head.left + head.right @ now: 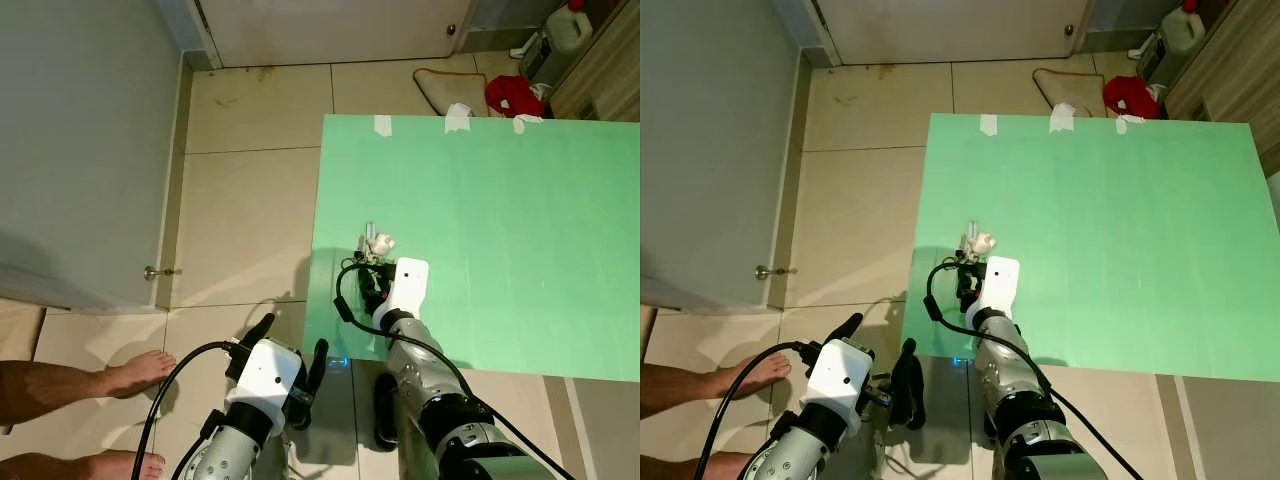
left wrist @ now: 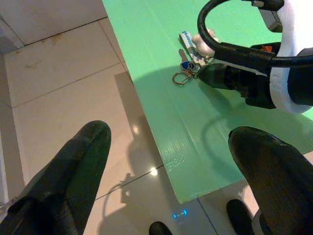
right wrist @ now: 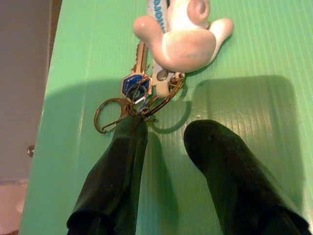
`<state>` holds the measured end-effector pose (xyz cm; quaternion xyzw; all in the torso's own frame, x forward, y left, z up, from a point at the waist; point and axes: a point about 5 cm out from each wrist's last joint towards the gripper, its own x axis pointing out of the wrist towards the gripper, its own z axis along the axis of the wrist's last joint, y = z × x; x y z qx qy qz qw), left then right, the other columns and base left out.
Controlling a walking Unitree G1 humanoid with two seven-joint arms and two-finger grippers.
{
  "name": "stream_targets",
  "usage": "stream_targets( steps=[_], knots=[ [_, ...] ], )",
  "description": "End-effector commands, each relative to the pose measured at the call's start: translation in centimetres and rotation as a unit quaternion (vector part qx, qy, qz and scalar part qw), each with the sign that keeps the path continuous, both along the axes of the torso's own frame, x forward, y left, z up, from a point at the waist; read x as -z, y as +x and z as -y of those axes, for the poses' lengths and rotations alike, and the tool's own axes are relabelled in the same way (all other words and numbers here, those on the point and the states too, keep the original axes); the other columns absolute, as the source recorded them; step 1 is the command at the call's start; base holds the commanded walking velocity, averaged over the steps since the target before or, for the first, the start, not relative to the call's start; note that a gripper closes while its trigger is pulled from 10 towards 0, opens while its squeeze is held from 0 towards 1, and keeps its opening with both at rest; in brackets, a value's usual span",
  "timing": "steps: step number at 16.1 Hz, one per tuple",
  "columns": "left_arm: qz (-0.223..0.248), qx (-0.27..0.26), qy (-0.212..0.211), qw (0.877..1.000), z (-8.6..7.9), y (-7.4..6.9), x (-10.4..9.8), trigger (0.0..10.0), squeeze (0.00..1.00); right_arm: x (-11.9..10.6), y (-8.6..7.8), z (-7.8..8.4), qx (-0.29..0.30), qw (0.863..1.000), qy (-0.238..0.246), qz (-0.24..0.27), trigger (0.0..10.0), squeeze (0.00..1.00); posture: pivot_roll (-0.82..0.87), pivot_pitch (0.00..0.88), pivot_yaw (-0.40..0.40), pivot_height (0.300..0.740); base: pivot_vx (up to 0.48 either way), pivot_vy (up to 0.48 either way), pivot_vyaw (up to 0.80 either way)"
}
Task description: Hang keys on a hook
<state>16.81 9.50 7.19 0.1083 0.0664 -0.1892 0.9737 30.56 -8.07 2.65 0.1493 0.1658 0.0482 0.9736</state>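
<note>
The two eye views look steeply down from the head at the green tabletop (image 1: pixel 480 220) and the tiled floor (image 1: pixel 250 190). The left wrist view looks from low beside the tabletop's edge across it. The right wrist view is very close above the keys (image 3: pixel 146 88), which all views share.

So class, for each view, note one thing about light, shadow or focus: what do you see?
Left eye view: sharp, even light; the arms cast soft shadows on the glossy floor tiles. Left wrist view: glare spots on the tiles, left pincer fingers blurred. Right wrist view: right pincer throws a dark shadow on the green board; the keys are fairly sharp.
</note>
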Motion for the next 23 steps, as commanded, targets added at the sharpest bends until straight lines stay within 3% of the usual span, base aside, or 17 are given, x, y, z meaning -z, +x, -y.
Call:
stream_targets(
  steps=[1, 4, 6, 8, 12, 23],
  knots=[
    [-0.021, -0.003, 0.005, 1.0, 0.0, -0.7, 0.7, 10.0, 0.0, 0.3, -0.4, -1.7, 0.004, 0.999, 0.034, -0.026, 10.0, 0.0, 0.13, 0.414, 0.061, 0.74, 0.0, 0.0, 0.0],
    [-0.021, 0.0, 0.005, 1.0, 0.2, -0.8, 0.8, 10.0, 0.0, 0.5, -0.5, -1.6, 0.002, 0.998, 0.042, -0.039, 10.0, 0.0, 0.13, 0.414, 0.059, 0.74, 0.0, 0.0, 0.0],
    [-0.022, 0.003, 0.005, 1.0, 0.3, -0.7, 0.9, 10.0, 0.0, 1.1, -1.0, -1.0, -0.014, 0.999, 0.008, -0.046, 10.0, 0.0, 0.13, 0.414, 0.057, 0.74, 0.0, 0.0, 0.0],
    [-0.022, 0.004, 0.005, 1.0, 0.3, -0.7, 0.9, 10.0, 0.0, 1.5, -1.3, -0.8, -0.014, 0.998, 0.004, -0.053, 10.0, 0.0, 0.12, 0.413, 0.057, 0.74, 0.0, 0.0, 0.0],
    [-0.022, 0.008, 0.005, 1.0, 0.5, -0.6, 1.0, 10.0, 0.0, 0.6, -0.9, -2.2, -0.008, 0.997, 0.043, -0.057, 10.0, 0.0, 0.13, 0.397, 0.062, 0.74, 0.0, 0.0, 0.0],
    [-0.02, 0.009, 0.005, 1.0, 0.7, -0.5, 1.2, 10.0, 0.0, -0.3, -0.2, -3.9, 0.014, 0.99, 0.105, -0.091, 10.0, 0.0, 0.13, 0.365, 0.049, 0.74, 0.0, 0.0, 0.0]
  ],
)
